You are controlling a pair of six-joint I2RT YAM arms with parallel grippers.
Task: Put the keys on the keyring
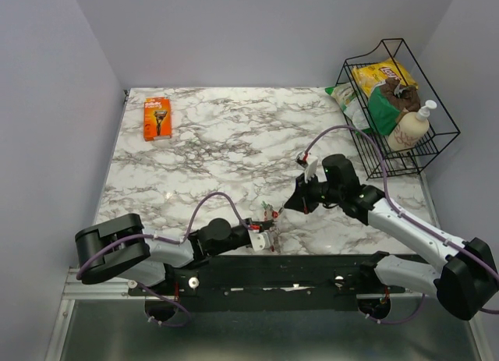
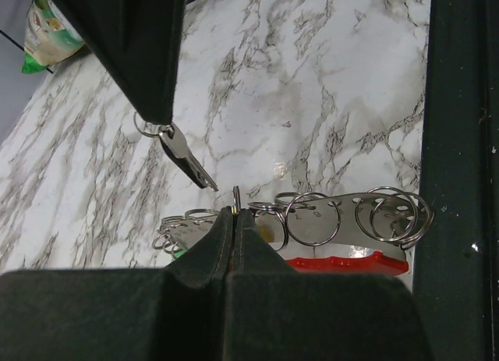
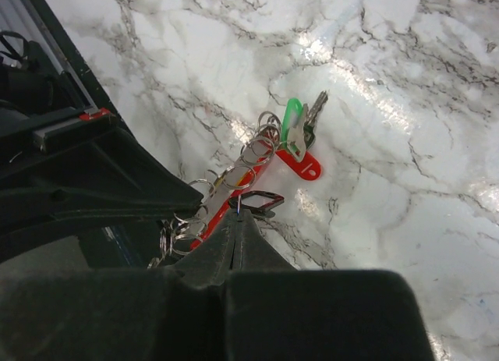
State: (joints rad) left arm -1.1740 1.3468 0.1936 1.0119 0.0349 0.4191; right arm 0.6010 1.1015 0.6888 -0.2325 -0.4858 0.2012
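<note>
The keyring is a bunch of silvery split rings on a metal strip [image 2: 343,217] with a red curved tag [image 2: 347,263]. A green head [image 3: 291,121] and the red tag's end [image 3: 300,163] lie on the marble. In the top view the bunch [image 1: 267,219] sits near the front edge. My left gripper [image 2: 236,211] [image 1: 270,236] is shut on one split ring of the bunch. My right gripper [image 3: 238,214] [image 1: 288,208] is shut on a thin wire ring. A silvery key on this ring sits just past its tips and dangles in the left wrist view [image 2: 185,157].
An orange razor pack [image 1: 157,118] lies at the far left. A black wire basket [image 1: 440,135] with a chip bag and a pump bottle stands at the far right, a green bag [image 1: 344,98] beside it. The black front rail [image 2: 460,143] runs close by the keyring.
</note>
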